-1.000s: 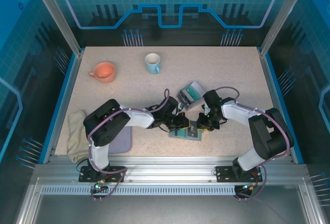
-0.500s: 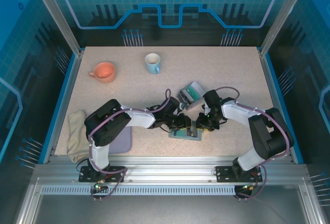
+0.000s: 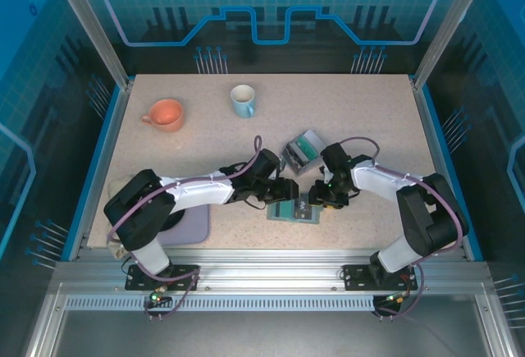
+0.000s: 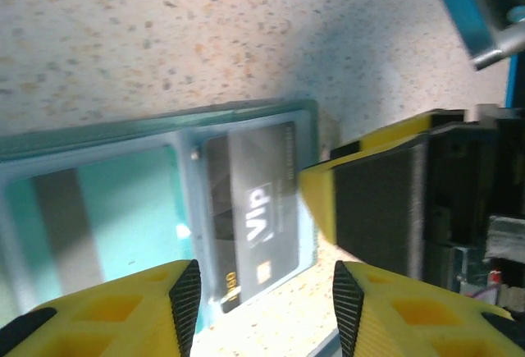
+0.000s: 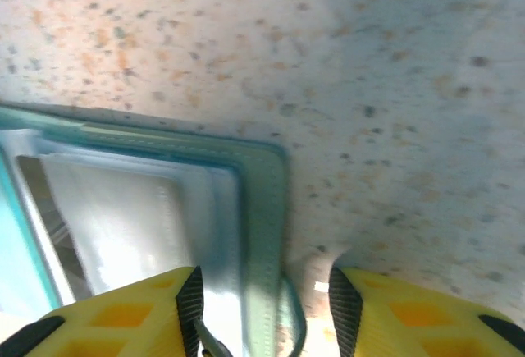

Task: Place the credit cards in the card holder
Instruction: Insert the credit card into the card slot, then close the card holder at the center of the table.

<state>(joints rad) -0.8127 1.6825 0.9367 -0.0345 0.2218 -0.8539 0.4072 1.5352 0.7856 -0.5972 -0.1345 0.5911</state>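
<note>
The card holder (image 3: 294, 209) lies open on the table (image 3: 369, 119), between both claws. The left claw (image 4: 261, 281) is released, spread above a dark card (image 4: 254, 209) in a pocket, beside a teal card (image 4: 131, 209). The right claw (image 5: 258, 287) is also released, straddling the holder's edge.

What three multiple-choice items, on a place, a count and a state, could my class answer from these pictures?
1. The card holder lies: A at the far edge; B near the front, just before the clear box; C in the far left corner.
2. Mugs on the table: A one; B two; C three.
3. The card holder is: A snapped shut; B lifted off the table; C lying open.
Key: B, the top view shows it nearer than the box; B, an orange mug and a pale blue mug; C, the left wrist view shows its pockets and a dark card.
</note>
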